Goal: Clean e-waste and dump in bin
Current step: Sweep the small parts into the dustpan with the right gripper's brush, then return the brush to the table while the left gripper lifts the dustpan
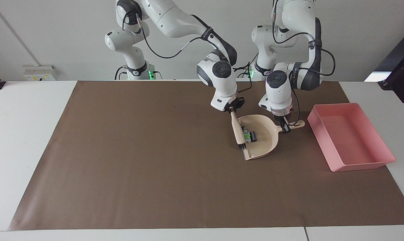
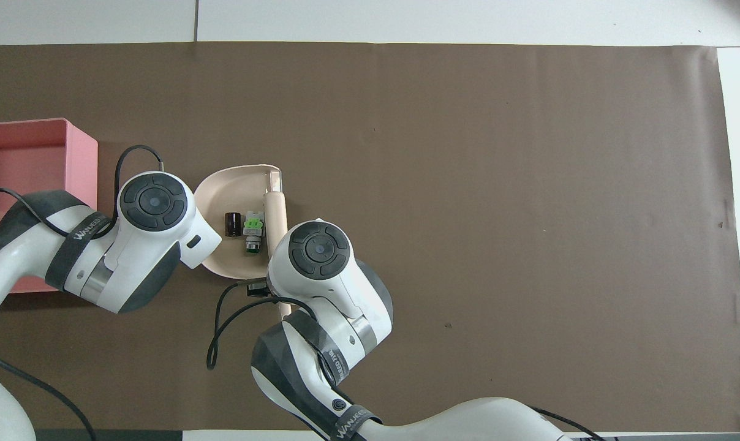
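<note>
Beige dustpan [image 1: 263, 140] holds both e-waste scraps [image 1: 249, 135] (white-green and black-brown). Right gripper [image 1: 233, 110] clamps the brush [image 1: 237, 130] at its mouth; left gripper [image 1: 285, 127] clamps its handle. Pink bin [image 1: 350, 137] lies at three o'clock.

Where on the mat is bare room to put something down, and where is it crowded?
Bare: the brown mat toward the right arm's end, and the strip farther from the robots than the dustpan. Crowded: around the dustpan, where brush, scraps and both grippers meet, beside the pink bin.
</note>
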### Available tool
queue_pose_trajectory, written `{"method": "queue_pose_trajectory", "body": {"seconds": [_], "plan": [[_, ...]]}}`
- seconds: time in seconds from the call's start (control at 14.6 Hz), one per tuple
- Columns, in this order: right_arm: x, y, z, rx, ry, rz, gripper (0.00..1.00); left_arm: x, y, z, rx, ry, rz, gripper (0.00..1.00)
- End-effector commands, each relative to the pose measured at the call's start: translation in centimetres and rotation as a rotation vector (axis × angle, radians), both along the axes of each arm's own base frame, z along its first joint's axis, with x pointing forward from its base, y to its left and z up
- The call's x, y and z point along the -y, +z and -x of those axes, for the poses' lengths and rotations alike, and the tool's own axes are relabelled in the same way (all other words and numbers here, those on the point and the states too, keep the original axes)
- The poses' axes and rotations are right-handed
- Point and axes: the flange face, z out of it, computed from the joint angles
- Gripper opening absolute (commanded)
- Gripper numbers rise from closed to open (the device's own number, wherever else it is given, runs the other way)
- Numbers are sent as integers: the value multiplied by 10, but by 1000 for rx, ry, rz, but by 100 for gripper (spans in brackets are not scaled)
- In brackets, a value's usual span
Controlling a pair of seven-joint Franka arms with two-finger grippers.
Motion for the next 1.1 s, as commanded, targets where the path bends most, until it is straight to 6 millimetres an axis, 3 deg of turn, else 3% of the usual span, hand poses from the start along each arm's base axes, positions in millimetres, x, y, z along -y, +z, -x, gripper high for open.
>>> {"method": "queue_pose_trajectory", "body": {"seconds": [0.0,0.34,0.48,0.62,0.82,1.03], "plan": [[-13,15,3,17,-26,-85,0,-2,-4,10,10,-19,4,0],[-11,32,-3,-9,-60,-73,0,-20,-9,11,50,-4,68,0],[0,64,1,-2,-92,-47,0,-22,-9,9,51,8,108,0],[38,102,-10,7,-121,26,0,-21,-7,8,37,2,142,0],[135,150,-46,7,-189,124,0,-23,11,5,61,-12,152,0],[234,160,-82,-2,-154,248,0,-48,39,1,53,25,171,0]]}}
